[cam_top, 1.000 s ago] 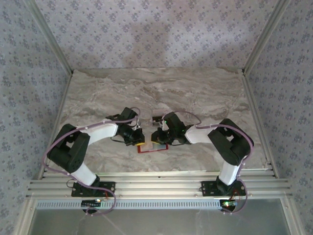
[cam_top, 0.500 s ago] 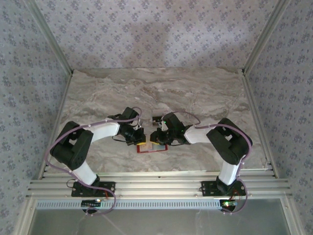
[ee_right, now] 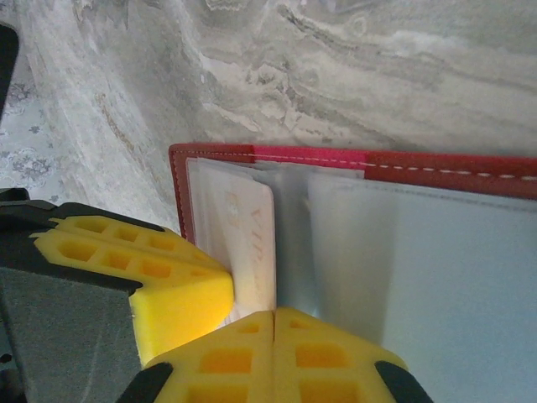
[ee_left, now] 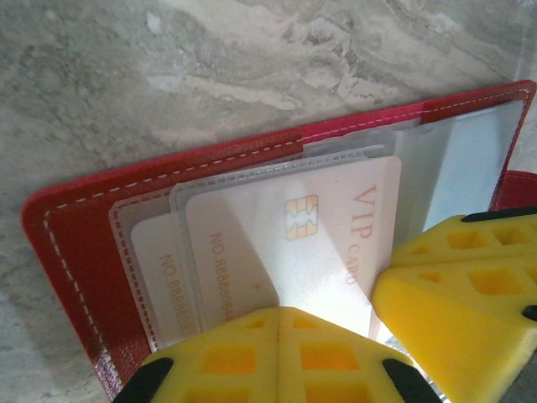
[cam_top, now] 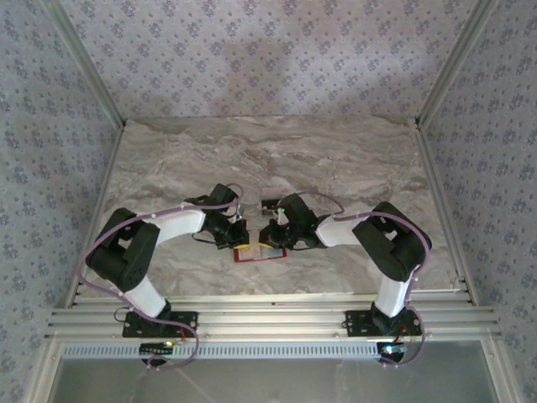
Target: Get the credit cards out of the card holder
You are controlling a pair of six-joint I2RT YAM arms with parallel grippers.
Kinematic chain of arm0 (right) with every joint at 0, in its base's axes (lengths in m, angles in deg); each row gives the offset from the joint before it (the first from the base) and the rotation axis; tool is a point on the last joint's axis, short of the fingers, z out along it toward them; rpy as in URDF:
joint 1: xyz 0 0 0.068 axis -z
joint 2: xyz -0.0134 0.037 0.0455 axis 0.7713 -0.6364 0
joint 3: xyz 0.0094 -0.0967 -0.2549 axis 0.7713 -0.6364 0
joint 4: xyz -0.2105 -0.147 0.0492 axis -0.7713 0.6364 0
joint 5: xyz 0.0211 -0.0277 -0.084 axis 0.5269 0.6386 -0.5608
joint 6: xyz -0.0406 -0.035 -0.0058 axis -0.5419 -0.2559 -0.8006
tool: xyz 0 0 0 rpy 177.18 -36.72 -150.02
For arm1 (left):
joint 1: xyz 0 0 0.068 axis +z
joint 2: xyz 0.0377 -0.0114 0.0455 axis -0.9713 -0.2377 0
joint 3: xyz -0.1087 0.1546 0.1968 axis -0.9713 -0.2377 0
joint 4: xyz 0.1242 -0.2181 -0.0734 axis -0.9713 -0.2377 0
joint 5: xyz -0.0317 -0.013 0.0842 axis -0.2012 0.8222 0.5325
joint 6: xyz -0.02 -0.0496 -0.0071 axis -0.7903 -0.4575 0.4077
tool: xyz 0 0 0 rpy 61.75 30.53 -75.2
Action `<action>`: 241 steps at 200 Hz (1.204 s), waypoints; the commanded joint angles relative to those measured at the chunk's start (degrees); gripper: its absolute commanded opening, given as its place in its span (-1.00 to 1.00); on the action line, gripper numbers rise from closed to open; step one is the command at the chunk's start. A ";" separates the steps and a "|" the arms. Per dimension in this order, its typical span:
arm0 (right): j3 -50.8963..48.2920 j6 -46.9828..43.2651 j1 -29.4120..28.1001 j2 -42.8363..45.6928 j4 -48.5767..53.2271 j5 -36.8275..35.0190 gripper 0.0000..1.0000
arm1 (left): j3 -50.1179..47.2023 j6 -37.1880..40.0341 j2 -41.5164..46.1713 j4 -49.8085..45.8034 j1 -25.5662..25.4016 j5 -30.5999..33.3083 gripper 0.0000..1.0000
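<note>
The red card holder [cam_top: 262,254] lies open on the marble table near its front edge, with both grippers over it. In the left wrist view its red cover [ee_left: 67,252] frames clear pockets holding a pale credit card marked VIP [ee_left: 310,218] and a second card [ee_left: 159,269] behind it. My left gripper [ee_left: 281,312] is shut, its tips resting on the VIP card's lower edge. My right gripper [ee_right: 274,315] is shut too, its tips meeting the edge of that card [ee_right: 252,235] by the holder's fold. Nothing shows between either pair of fingers. The right fingers [ee_left: 457,290] sit beside the card's corner.
The marble table [cam_top: 352,159] stretches back and to both sides. A small dark-and-pale object [cam_top: 270,203] lies just behind the grippers. Aluminium rails [cam_top: 268,319] run along the near edge, and patterned walls enclose the table.
The right arm has edged slightly lower. The holder and the left arm stay almost where they were.
</note>
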 commanded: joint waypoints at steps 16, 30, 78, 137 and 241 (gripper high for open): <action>-0.93 -0.71 0.69 2.46 -1.01 0.28 -0.95 | -0.22 1.59 -0.60 -7.18 -0.30 6.26 -0.85; -1.18 -1.07 0.95 3.10 -0.14 -0.05 -0.97 | -0.35 1.79 -0.38 -7.62 -0.27 6.84 -0.85; -1.58 -1.73 1.51 3.86 1.37 -0.95 -1.00 | -0.66 1.76 0.05 -8.23 -0.30 7.15 -0.86; -2.33 -1.69 1.47 5.15 1.79 -2.36 -0.97 | 0.13 1.70 0.02 -8.41 -0.33 7.10 -0.85; -0.54 -0.03 -0.44 1.18 -1.54 -0.27 -0.91 | 1.77 1.33 -1.83 -8.29 -1.82 7.23 -0.86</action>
